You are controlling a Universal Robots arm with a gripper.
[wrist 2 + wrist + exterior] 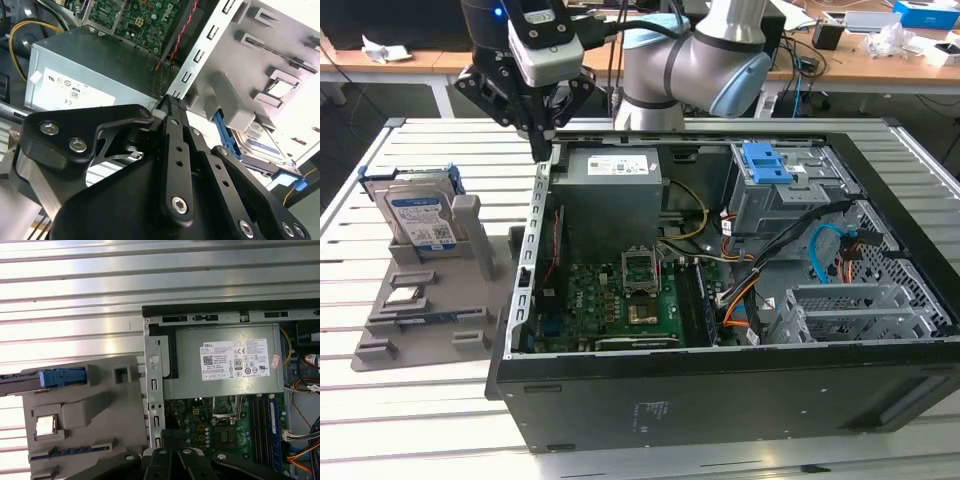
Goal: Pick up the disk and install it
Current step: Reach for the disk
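Hovering over PC case (720, 400) edge: tool (542, 152), pinched; disk (420, 215) in stand (420, 330).

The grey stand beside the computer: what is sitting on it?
The disk stands upright in a slot of the grey stand, in its blue frame. A small square chip lies in a recess. The disk's bottom edge is hidden by the slot.

— Inside the open computer case (720, 390)?
— Grey power supply (612, 185) in one corner, green motherboard (620, 300) on its floor, blue latch (767, 163) near its far wall.
— Outside the case?
— A grey holder (380, 350) just beside it, perhaps with a chip (45, 426) in one recess.
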